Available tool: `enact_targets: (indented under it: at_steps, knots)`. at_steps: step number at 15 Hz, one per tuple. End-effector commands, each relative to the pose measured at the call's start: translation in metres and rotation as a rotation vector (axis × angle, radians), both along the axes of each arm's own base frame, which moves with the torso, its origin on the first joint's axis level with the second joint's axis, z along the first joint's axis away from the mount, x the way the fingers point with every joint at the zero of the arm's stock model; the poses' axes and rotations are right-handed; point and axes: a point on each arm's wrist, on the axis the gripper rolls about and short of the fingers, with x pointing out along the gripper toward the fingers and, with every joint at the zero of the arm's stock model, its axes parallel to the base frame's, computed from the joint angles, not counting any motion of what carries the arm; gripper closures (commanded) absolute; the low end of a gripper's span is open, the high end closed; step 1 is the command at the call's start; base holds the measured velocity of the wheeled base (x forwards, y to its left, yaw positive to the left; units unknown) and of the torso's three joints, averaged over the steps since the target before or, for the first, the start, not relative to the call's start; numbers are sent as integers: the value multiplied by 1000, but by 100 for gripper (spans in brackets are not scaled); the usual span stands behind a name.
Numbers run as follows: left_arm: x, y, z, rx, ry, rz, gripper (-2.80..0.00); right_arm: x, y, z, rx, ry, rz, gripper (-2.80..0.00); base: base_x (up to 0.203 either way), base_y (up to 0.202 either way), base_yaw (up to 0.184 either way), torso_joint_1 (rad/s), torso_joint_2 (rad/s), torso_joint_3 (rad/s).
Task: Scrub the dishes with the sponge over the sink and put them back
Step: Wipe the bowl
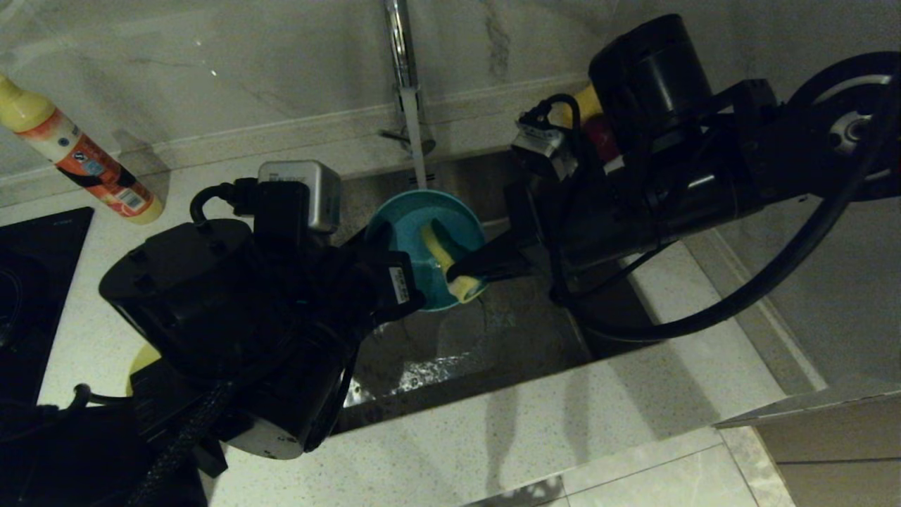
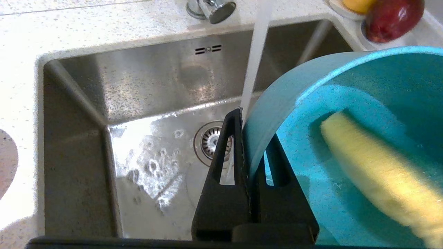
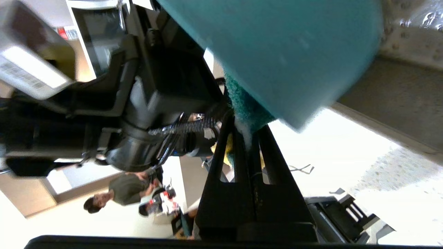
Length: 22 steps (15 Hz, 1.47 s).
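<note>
While water runs from the tap (image 1: 402,63) into the sink (image 2: 145,90), we hold the blue bowl (image 1: 422,243) above the basin, roughly upright with its opening facing up. Our left gripper (image 2: 250,138) is clamped on the bowl's rim, one finger outside the wall and one inside. Our right gripper (image 1: 470,267) comes in from the right and pinches the sponge (image 1: 445,260), which lies pressed against the bowl's inner face; its yellow side shows from above, and in the right wrist view the green scouring side (image 3: 244,107) sits just above the closed fingers. The stream passes just beside the bowl's upper rim and falls to the wet sink floor, near the drain strainer (image 2: 210,140). At the sink's far right corner a white dish (image 2: 341,8) holds a red fruit (image 2: 394,15) and a yellow one (image 2: 358,4). On the counter to the left stands a bottle (image 1: 77,151), with a dark hob (image 1: 35,282) beside it. A sliver of something yellow (image 1: 144,358) shows under our left arm.
</note>
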Motion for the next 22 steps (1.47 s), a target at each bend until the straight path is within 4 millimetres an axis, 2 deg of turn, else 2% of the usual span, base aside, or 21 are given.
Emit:
enact_targets:
  at_steps: [1,8,13,19,22]
  knots:
    - [1,0,1,-5,-4,4,0,3,9,-7,-10,18,16,0,0,0,0,0,0,0]
    - [3,-3,-1,-3,0,6,0,-5,18,-5,-5,10,48,0,0,0,0,0,0,0]
    - [-1,0,-9,19,21,6,0,-5,4,12,36,-39,18,0,0,0,0,0,0,0]
    - [-4,5,-12,24,26,9,0,-12,-2,24,67,-76,16,0,0,0,0,0,0,0]
    - [2,11,-8,12,14,36,0,-13,-3,12,20,-20,17,0,0,0,0,0,0,0]
